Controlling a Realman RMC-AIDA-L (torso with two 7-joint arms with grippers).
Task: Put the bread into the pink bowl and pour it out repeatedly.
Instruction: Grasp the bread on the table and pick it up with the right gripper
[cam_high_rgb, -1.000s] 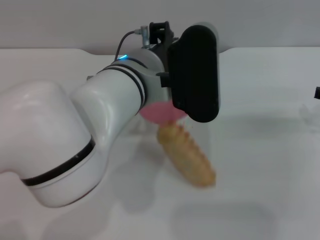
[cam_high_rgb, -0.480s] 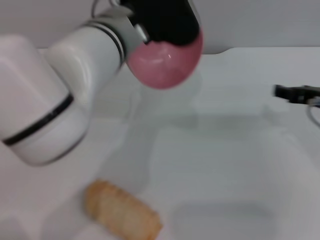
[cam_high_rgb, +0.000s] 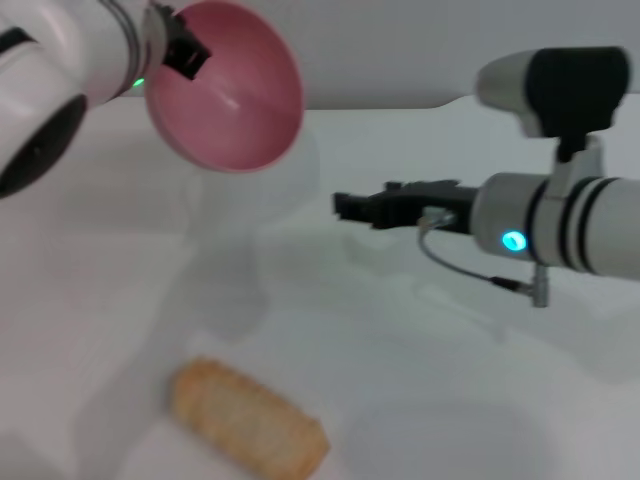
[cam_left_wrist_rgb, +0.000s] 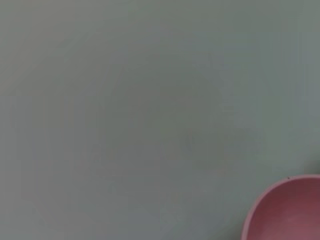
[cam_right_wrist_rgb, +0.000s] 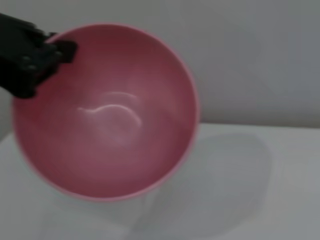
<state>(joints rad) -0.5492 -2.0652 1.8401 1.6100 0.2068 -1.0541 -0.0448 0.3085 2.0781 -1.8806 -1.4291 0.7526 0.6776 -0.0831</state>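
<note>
The pink bowl (cam_high_rgb: 232, 92) hangs in the air at the upper left, tipped on its side with its empty mouth facing right. My left gripper (cam_high_rgb: 183, 50) is shut on its rim. In the right wrist view the bowl (cam_right_wrist_rgb: 105, 115) shows empty, with the left gripper (cam_right_wrist_rgb: 60, 51) clamped on its edge. A slice of the bowl (cam_left_wrist_rgb: 286, 210) shows in the left wrist view. The bread (cam_high_rgb: 250, 420) lies on the white table near the front left, well below the bowl. My right gripper (cam_high_rgb: 345, 207) reaches in from the right at mid-height, pointing toward the bowl, nothing in it.
The white table (cam_high_rgb: 450, 400) runs back to a pale wall (cam_high_rgb: 400, 50). The right arm's forearm (cam_high_rgb: 560, 235) spans the right side above the table.
The left arm swung the bowl up and to the left. The bread dropped out and now lies on the table at the front left. The right arm has come in from the right.
</note>
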